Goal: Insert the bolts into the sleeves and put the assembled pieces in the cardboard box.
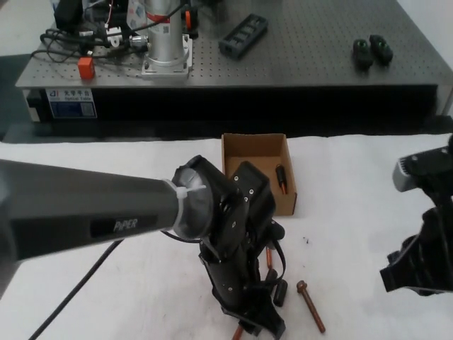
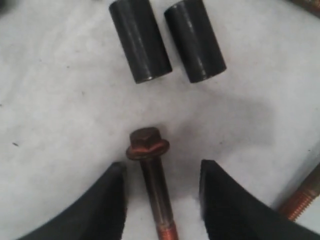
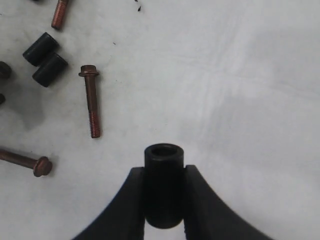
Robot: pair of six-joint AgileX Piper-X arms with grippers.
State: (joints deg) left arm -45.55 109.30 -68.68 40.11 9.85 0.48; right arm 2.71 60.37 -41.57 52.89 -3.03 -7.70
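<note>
Bench (image 1: 106,152), white cover: parts lot, listed left to right as the high view lays it out

1. Left gripper (image 2: 162,169): low over the cover, in front of the cardboard box. Jaws stand well apart and hold nothing. They straddle the shank of a copper-coloured bolt (image 2: 152,185) lying flat, its hex head pointing away from the wrist. Two black sleeves (image 2: 141,41) lie side by side just beyond the head, apart from it

2. Cardboard box (image 1: 251,159): top open, behind the left gripper. One assembled piece (image 1: 282,177) lies inside, near the right wall (dark body, coppery end)

3. Loose bolt (image 1: 311,306): flat on the cover, just right of the left gripper, touching nothing

4. Right gripper (image 3: 164,172): at the right edge, well apart from the box. Jaws are clamped on a held sleeve (image 3: 164,187), black, its open bore facing out past the fingertips
</note>
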